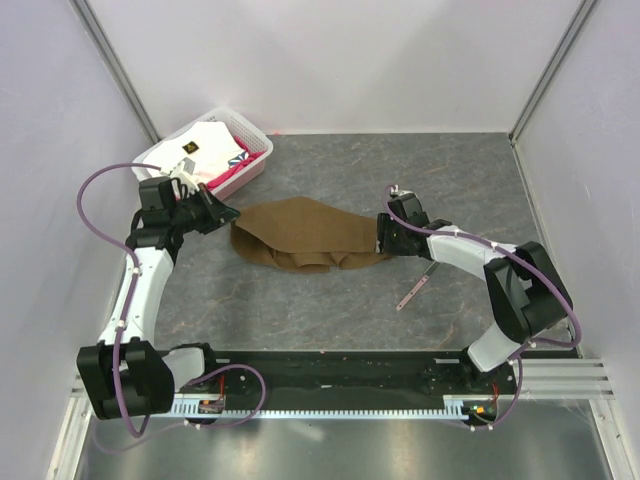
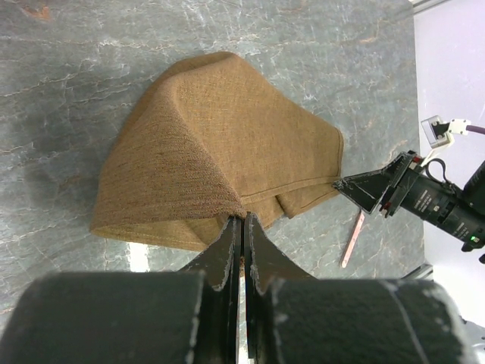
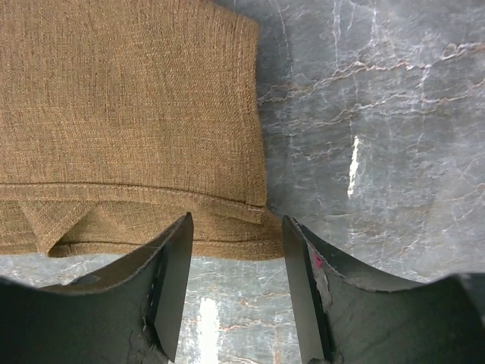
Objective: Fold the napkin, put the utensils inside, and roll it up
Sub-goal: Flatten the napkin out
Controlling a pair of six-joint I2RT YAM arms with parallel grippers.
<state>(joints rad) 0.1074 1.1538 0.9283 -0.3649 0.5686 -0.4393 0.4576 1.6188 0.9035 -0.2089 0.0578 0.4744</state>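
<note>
Two pale walls (image 1: 50, 120) flank grey marbled tabletop (image 1: 300, 310); left jaws pinch napkin (image 1: 300, 232), right jaws spread.

This is a robot test cell in a lab. Two robot arms (image 1: 145, 290) are bolted to a black base bar (image 1: 340, 368) on a metal rail (image 1: 560, 385) at the near edge of a grey stone-patterned table (image 1: 300, 310). Plain pale walls (image 1: 350, 60) set in bare metal posts (image 1: 120, 70) box it in. Purple cables (image 1: 92, 195) loop loose along the arms.
</note>
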